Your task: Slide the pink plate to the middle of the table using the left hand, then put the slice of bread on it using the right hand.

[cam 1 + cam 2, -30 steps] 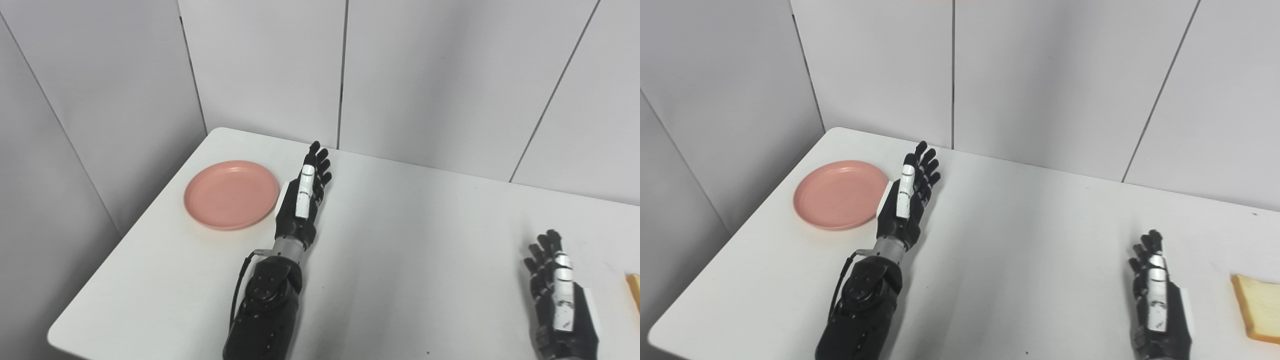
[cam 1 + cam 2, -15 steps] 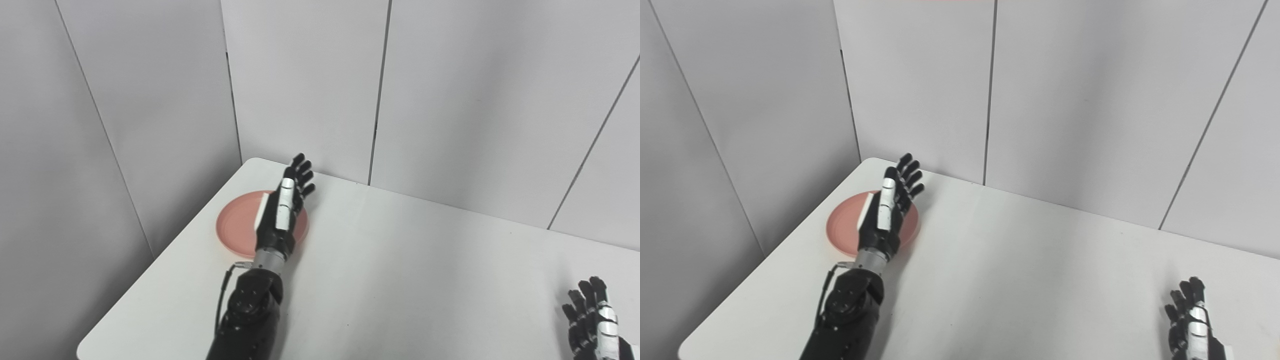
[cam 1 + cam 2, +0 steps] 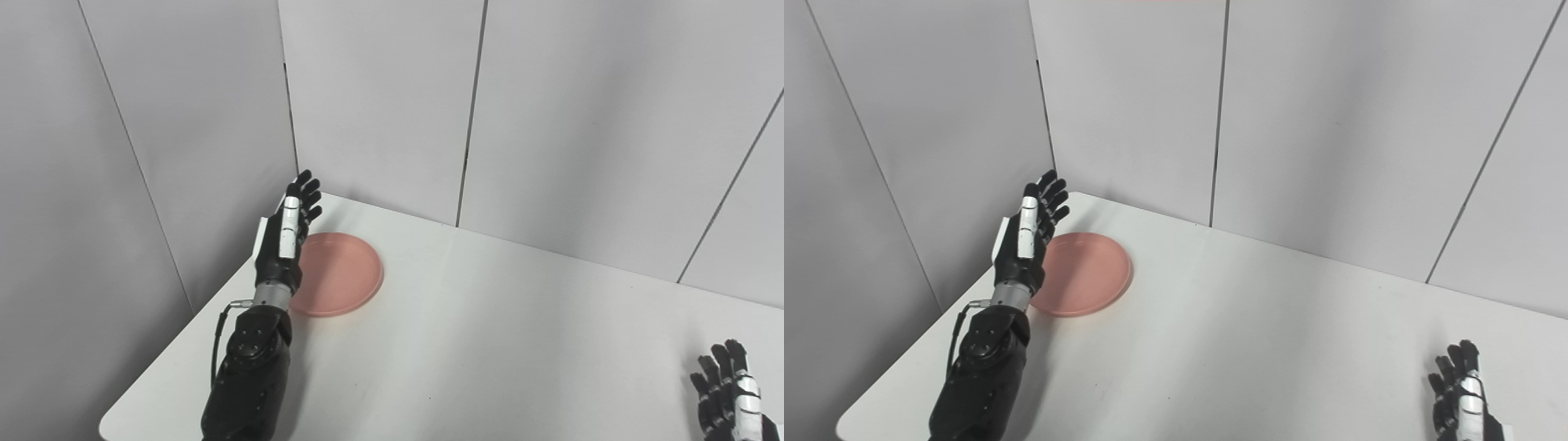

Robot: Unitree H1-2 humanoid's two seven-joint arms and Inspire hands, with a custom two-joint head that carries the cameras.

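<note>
Fingers of the left hand (image 3: 283, 242) are held spread at the far-left side of the pink plate (image 3: 340, 274); nothing is gripped

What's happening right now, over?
Left hand open, at pink plate's far-left edge. Right hand idle, low right. Bread not in view. Path to middle unobstructed.
</note>
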